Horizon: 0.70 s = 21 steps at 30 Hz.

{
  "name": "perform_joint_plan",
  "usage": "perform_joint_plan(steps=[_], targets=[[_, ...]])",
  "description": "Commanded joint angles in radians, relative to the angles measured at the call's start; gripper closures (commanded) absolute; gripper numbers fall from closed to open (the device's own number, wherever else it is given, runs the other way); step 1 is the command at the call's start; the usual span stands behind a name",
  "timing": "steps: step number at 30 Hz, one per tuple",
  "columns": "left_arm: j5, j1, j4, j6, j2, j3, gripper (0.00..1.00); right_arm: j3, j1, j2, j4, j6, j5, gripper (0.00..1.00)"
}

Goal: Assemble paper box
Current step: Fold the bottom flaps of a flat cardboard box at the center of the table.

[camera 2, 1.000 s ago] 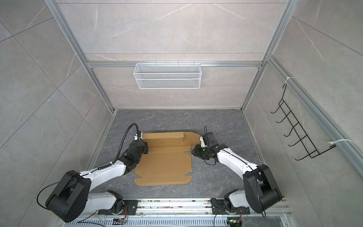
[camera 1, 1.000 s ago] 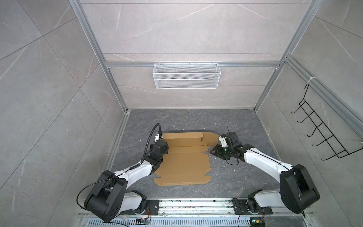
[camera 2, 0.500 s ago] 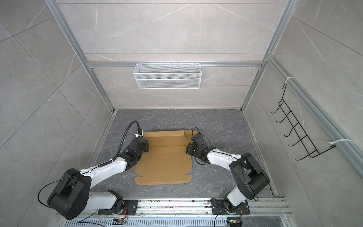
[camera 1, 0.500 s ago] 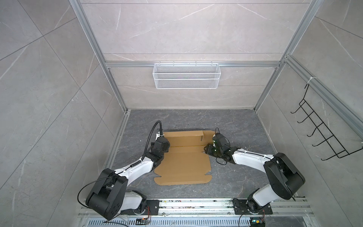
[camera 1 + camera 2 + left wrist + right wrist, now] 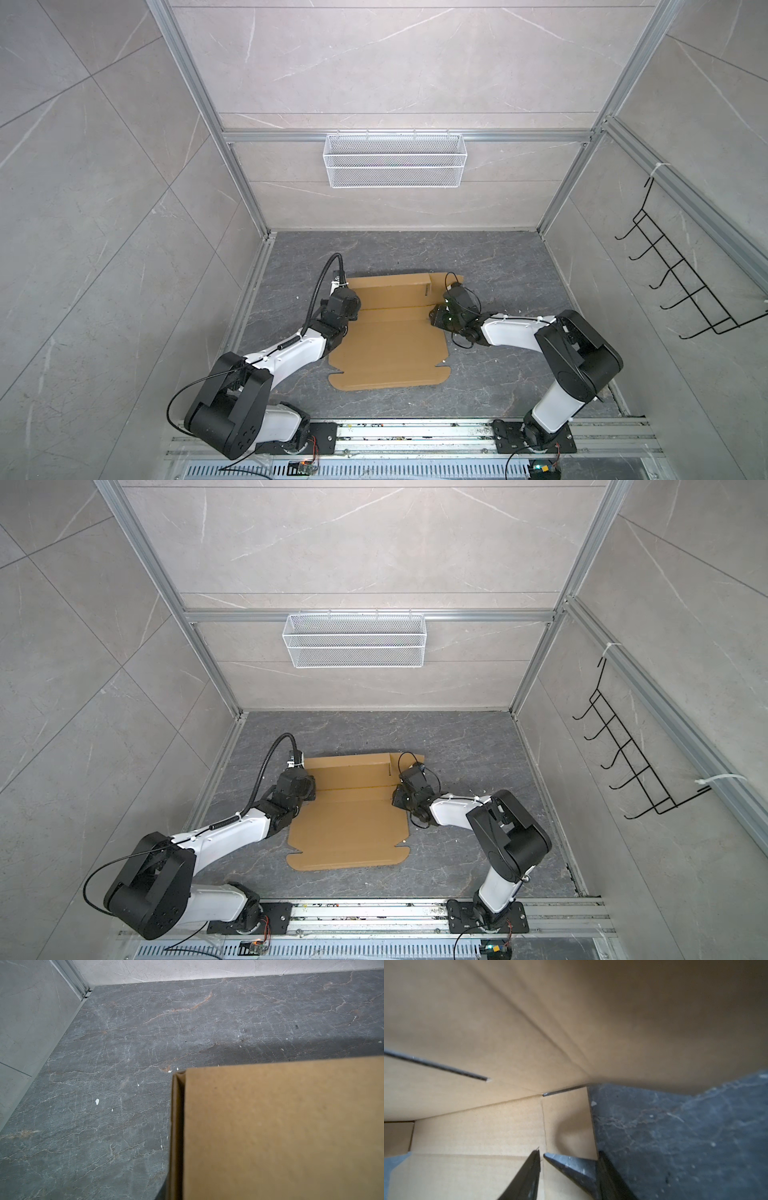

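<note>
The paper box (image 5: 390,345) is a flat brown cardboard sheet on the dark floor in both top views (image 5: 349,825), with its rear panel (image 5: 388,289) raised. My left gripper (image 5: 348,305) sits at the left end of that panel. In the left wrist view the cardboard (image 5: 280,1126) hides the fingers, and a doubled edge (image 5: 176,1126) runs toward them; the gripper is shut on it. My right gripper (image 5: 434,320) rests on the sheet's right edge. In the right wrist view its fingertips (image 5: 540,1152) stand slightly apart over a crease in the cardboard (image 5: 477,1136), with nothing between them.
A white wire mesh basket (image 5: 395,166) hangs on the back wall. A black wire hook rack (image 5: 685,282) is fixed to the right wall. The arms' metal rail (image 5: 415,432) runs along the front. Small white scraps (image 5: 97,1101) dot the floor.
My right gripper has moved left from the bare floor onto the box's right edge, and its elbow has swung in to the left. The left arm has barely moved.
</note>
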Motion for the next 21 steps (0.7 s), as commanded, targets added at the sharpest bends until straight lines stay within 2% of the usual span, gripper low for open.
perform_joint_plan(steps=[1, 11, 21], targets=[[-0.007, -0.004, -0.041, 0.021, 0.01, 0.013, 1.0, 0.011, 0.024, 0.026, 0.051, -0.063, 0.043, 0.56], [-0.004, -0.004, -0.054, 0.009, 0.0, 0.008, 1.0, 0.066, 0.098, 0.003, -0.033, -0.21, 0.19, 0.64], [0.001, -0.007, -0.053, 0.005, 0.009, 0.015, 1.0, 0.077, 0.142, 0.031, -0.008, -0.247, 0.259, 0.73]])
